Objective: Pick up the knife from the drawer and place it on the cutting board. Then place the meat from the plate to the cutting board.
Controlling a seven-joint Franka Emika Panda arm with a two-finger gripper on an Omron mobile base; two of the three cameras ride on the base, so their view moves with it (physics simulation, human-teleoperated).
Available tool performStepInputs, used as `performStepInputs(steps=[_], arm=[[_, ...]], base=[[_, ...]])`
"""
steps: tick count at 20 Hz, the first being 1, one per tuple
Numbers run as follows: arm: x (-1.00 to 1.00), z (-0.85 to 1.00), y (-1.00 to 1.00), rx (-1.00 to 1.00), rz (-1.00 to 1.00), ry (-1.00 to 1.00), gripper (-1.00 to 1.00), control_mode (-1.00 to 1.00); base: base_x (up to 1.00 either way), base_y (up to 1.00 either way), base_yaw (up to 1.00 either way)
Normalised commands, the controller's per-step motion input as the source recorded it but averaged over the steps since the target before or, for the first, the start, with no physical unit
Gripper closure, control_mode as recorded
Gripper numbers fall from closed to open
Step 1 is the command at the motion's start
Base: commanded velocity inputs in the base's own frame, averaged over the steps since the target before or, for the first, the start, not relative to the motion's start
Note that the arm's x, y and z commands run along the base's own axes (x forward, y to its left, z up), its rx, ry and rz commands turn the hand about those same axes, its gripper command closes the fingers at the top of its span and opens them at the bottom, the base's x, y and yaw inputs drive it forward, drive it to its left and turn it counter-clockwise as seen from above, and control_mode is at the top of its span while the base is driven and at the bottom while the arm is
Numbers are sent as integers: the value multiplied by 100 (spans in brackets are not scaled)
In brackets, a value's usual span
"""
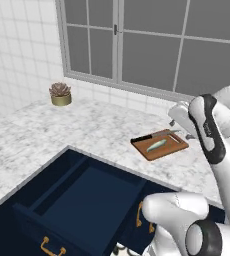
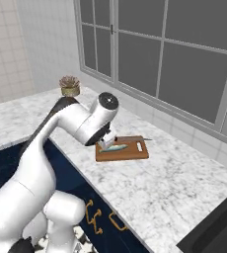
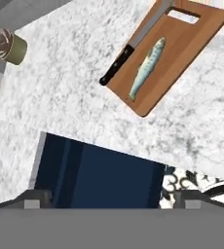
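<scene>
The marble worktop [image 1: 87,125] runs under the window, and the drawer [image 1: 87,197] stands pulled out from its near edge. On the far right of the worktop lies the board [image 1: 162,146], with the knife [image 3: 133,44] along its far edge, handle overhanging the end away from the slot. The meat [image 3: 147,68] rests on the board just beside the knife. A potted plant [image 1: 61,94] sits far left. The end effector [image 3: 111,202] hangs above the drawer, fingers spread apart, holding nothing.
</scene>
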Motion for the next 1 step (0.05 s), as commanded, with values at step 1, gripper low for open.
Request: performStepInputs(steps=[1], arm=[[-100,43,9,0,13,-33,-100,-100]], base=[[0,0,0]])
